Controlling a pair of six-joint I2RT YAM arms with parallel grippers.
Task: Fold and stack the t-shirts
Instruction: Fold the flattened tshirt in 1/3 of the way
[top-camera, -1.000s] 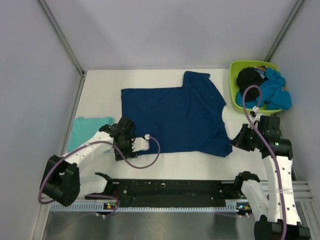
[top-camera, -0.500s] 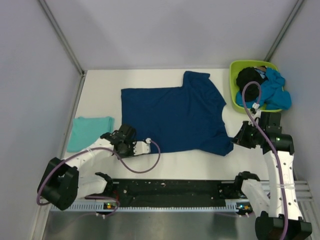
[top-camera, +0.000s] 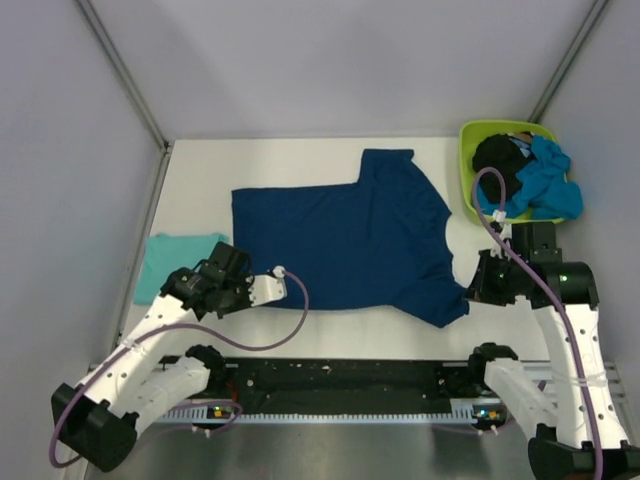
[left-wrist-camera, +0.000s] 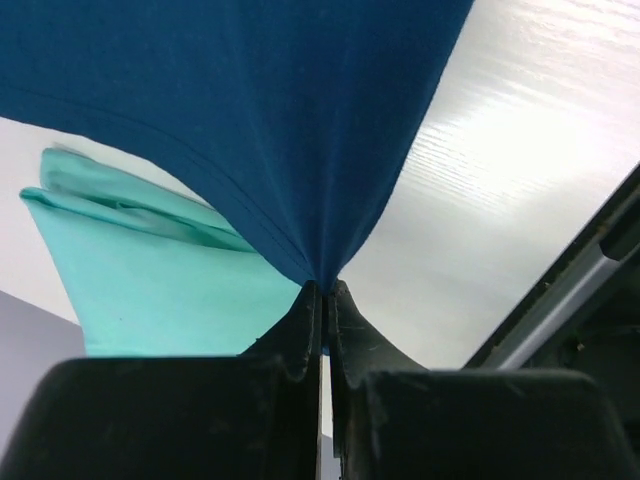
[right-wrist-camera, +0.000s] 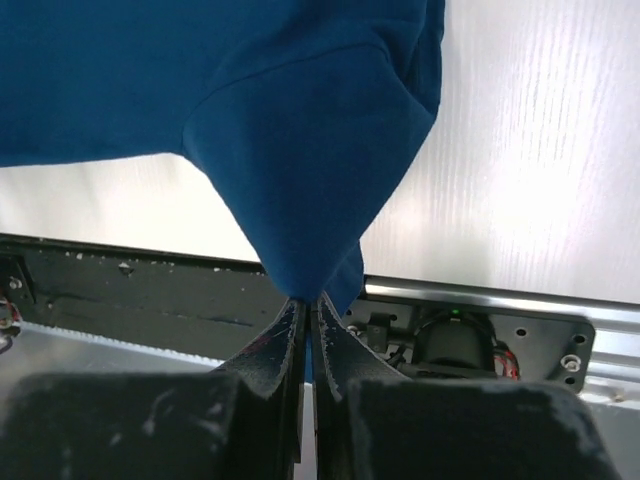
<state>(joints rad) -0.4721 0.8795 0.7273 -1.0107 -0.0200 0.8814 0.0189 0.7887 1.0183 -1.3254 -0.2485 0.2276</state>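
A dark navy t-shirt (top-camera: 340, 235) lies spread on the white table, with its near corners lifted. My left gripper (top-camera: 272, 293) is shut on its near-left hem corner; in the left wrist view the cloth (left-wrist-camera: 250, 100) rises from the pinched fingertips (left-wrist-camera: 322, 285). My right gripper (top-camera: 470, 290) is shut on the near-right corner, and the cloth (right-wrist-camera: 250, 90) hangs up from the closed tips (right-wrist-camera: 305, 298). A folded light teal t-shirt (top-camera: 175, 262) lies at the left, also seen under the left wrist (left-wrist-camera: 150, 290). A black t-shirt (top-camera: 500, 158) and a bright blue one (top-camera: 545, 185) sit bunched in the tub.
A lime-green plastic tub (top-camera: 468, 170) stands at the back right corner. A black rail (top-camera: 340, 375) with the arm bases runs along the near edge. Grey walls close in the table at the left, back and right.
My left gripper has shut on the navy shirt's near-left corner and drawn back to the left. The shirt has shifted left with it. The right gripper has kept its grip and moved slightly.
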